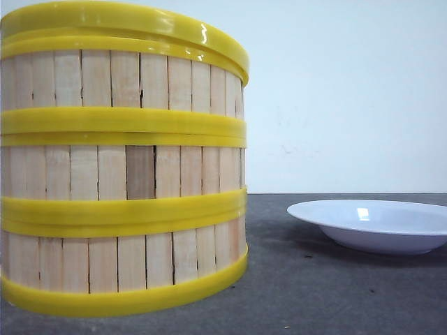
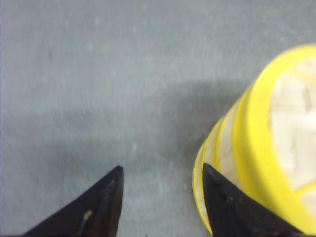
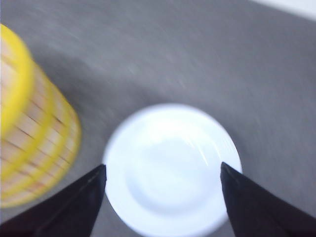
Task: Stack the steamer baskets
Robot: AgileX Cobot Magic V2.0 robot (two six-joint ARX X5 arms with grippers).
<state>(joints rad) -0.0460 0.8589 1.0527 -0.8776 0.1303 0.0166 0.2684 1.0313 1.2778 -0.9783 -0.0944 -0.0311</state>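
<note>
Three stacked slatted-wood, yellow-rimmed steamer baskets (image 1: 122, 160) beside smooth round white plate (image 1: 377, 223).

— Where is the left black pointed gripper (image 2: 163, 197)?
— It hangs up in the air. Its two dark fingers (image 2: 101, 207) are spread apart, with nothing between them.
— And the right black pointed gripper (image 3: 163, 197)?
— It hangs up high too. Its fingers (image 3: 74, 207) are spread very wide, holding nothing.
</note>
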